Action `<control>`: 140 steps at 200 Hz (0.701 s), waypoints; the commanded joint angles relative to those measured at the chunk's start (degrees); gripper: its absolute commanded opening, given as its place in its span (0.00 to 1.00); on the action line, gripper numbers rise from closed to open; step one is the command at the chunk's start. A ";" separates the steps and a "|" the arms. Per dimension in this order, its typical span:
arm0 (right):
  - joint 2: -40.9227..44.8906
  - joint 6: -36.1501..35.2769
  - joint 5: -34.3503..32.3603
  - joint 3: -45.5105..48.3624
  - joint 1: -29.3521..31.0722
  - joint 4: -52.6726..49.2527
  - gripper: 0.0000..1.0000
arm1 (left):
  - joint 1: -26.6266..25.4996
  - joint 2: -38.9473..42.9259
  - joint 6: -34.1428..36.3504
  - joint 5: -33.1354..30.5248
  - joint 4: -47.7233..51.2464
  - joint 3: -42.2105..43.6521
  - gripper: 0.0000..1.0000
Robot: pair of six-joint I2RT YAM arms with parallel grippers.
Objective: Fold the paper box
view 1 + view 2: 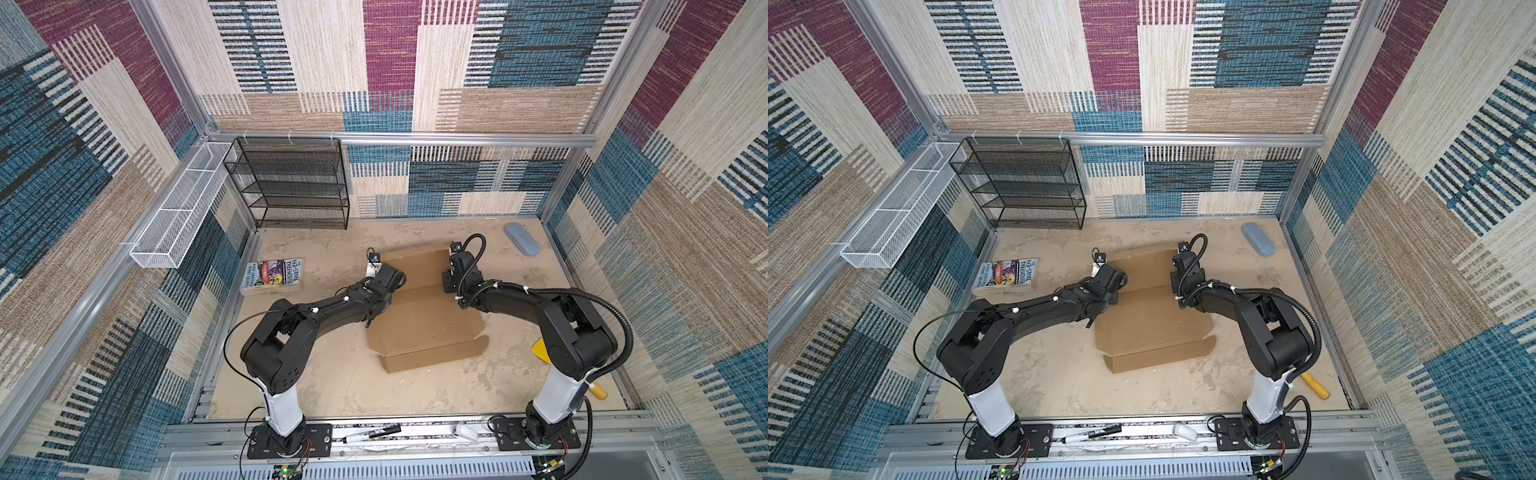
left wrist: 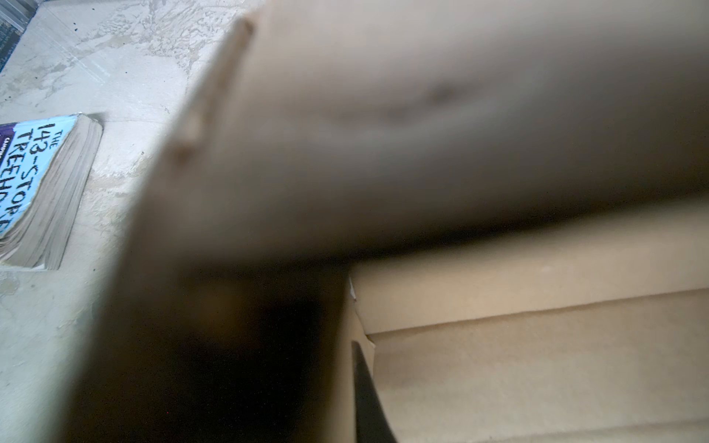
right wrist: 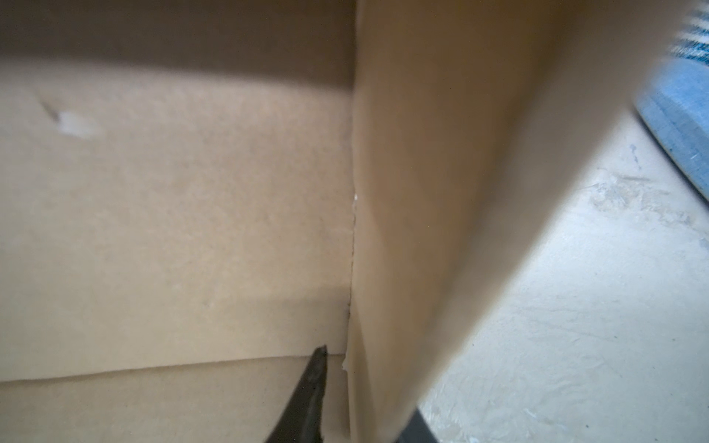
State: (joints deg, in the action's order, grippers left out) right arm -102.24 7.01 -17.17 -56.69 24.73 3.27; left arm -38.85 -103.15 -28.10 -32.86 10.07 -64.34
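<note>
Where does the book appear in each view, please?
In a top view: book lies left of the paper box.
In a top view: book likewise left of the paper box.
Left wrist: book cut off at the frame edge, beyond the raised flap.
Right wrist: not in it.
Shared landmark: the paper box, in all four.

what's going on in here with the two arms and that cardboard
Two robot arms are folding a brown box on the table. Each works a side flap at its far end. The left fingers are shut on the raised left flap. The right flap stands between the right fingers, but whether they grip it yet is unclear.
</note>
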 commanded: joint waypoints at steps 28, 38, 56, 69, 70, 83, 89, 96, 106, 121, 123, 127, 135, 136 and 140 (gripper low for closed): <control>-0.59 0.38 0.01 -0.55 0.07 -0.54 0.13 | 0.00 0.15 0.74 -0.18 1.18 -0.39 0.00; -0.42 0.45 0.15 -0.49 0.10 -0.71 0.12 | 0.00 0.15 0.70 -0.34 1.49 -0.68 0.00; -0.17 0.46 0.23 -0.44 0.12 -0.98 0.12 | 0.00 0.15 0.76 -0.53 1.88 -1.10 0.00; -0.11 0.29 0.29 -0.44 0.06 -1.24 0.11 | 0.00 0.15 0.75 -0.60 2.10 -1.23 0.04; -0.09 0.29 0.34 -0.53 0.06 -1.29 0.11 | 0.00 0.15 0.71 -0.57 2.13 -1.23 0.05; -0.11 0.15 0.38 -0.62 0.07 -1.66 0.10 | 0.00 0.23 0.63 -0.77 2.31 -1.32 0.09; -0.11 0.10 0.46 -0.70 0.07 -1.76 0.10 | 0.00 0.29 0.64 -0.79 2.33 -1.34 0.12; -0.13 0.09 0.46 -0.75 0.10 -1.88 0.10 | 0.00 0.32 0.61 -0.84 2.36 -1.41 0.14; -0.10 0.02 0.60 -0.79 0.07 -1.99 0.09 | 0.00 0.32 0.70 -0.95 2.49 -1.47 0.17; -0.16 -0.06 0.62 -1.01 0.11 -2.25 0.09 | 0.00 0.32 0.71 -1.15 2.74 -1.49 0.21; -0.22 -0.08 0.64 -1.05 0.13 -2.29 0.09 | 0.00 0.32 0.73 -1.11 2.89 -1.49 0.21; -0.25 -0.11 0.64 -1.12 0.12 -2.43 0.09 | 0.00 0.32 0.66 -1.14 2.73 -1.49 0.22; -0.37 -0.15 0.69 -1.31 0.06 -2.60 0.09 | 0.03 0.32 0.61 -1.19 2.76 -1.58 0.23; -0.40 -0.15 0.71 -1.31 0.06 -2.63 0.08 | 0.01 0.32 0.60 -1.17 2.77 -1.58 0.23; -0.46 -0.19 0.69 -1.40 0.07 -2.80 0.08 | 0.04 0.32 0.59 -1.21 2.84 -1.58 0.24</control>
State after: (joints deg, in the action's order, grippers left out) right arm -102.52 7.18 -17.52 -57.47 24.73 2.44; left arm -38.79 -103.13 -28.05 -32.95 11.40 -65.39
